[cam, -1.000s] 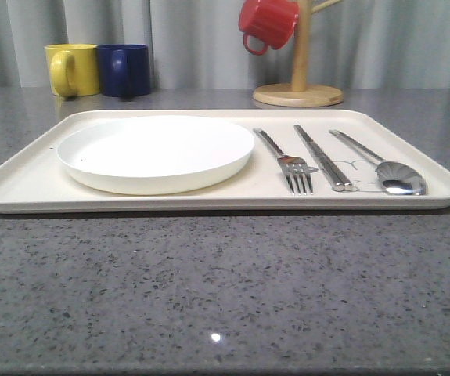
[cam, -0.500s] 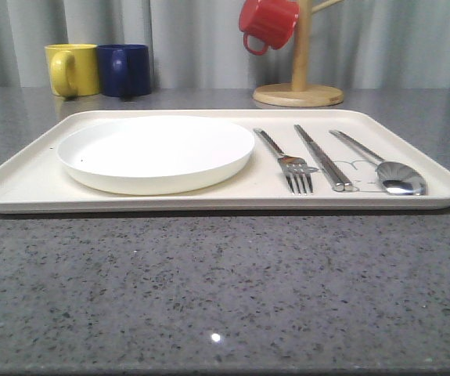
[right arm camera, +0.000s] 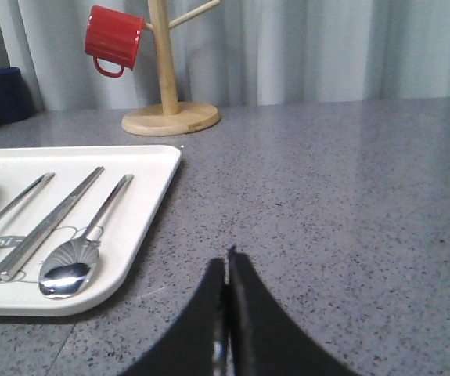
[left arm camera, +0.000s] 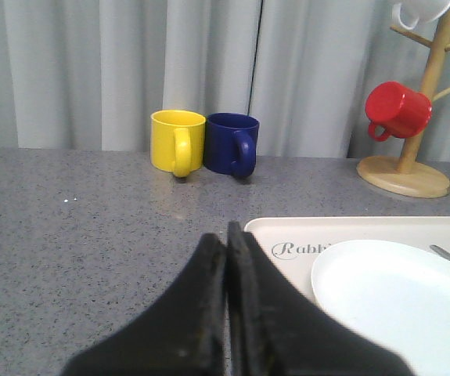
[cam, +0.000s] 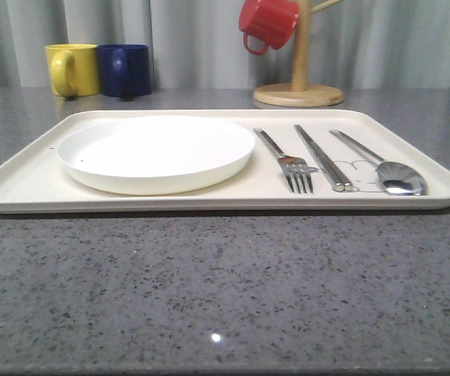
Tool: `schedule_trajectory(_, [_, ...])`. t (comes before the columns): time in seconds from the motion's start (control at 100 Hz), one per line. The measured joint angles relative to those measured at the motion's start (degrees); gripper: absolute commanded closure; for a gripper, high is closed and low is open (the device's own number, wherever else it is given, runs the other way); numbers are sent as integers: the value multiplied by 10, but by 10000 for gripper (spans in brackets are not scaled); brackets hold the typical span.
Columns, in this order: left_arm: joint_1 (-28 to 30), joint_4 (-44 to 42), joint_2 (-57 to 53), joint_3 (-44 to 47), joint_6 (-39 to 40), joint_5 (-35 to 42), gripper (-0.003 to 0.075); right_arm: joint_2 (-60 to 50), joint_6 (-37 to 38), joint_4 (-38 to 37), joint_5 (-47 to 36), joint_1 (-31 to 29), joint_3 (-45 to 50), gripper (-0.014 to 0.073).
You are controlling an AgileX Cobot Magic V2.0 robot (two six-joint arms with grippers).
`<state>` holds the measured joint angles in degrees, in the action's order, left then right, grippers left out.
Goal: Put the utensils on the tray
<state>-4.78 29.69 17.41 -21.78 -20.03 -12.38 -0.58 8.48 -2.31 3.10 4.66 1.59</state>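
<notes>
Hovering low over counter, left hand (left arm camera: pixel 226 235) and right hand (right arm camera: pixel 228 262) closed, empty.

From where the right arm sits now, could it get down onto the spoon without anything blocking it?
Probably yes. The spoon lies flat on the tray, nearest its right edge, apart from the chopsticks. The right gripper is shut over bare counter beside that edge, with nothing between.

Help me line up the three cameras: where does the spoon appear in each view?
Front view: spoon lies rightmost on the tray, beside the chopsticks.
Left wrist view: not in it.
Right wrist view: spoon lies nearest the tray's edge.
Shared landmark: red mug on the wooden mug tree.
</notes>
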Motion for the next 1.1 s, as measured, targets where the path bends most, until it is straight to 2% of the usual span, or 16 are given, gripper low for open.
schedule_trajectory(1.1, [0,0,0,0,0,0,739,0,-1,0,-17,0,0,662])
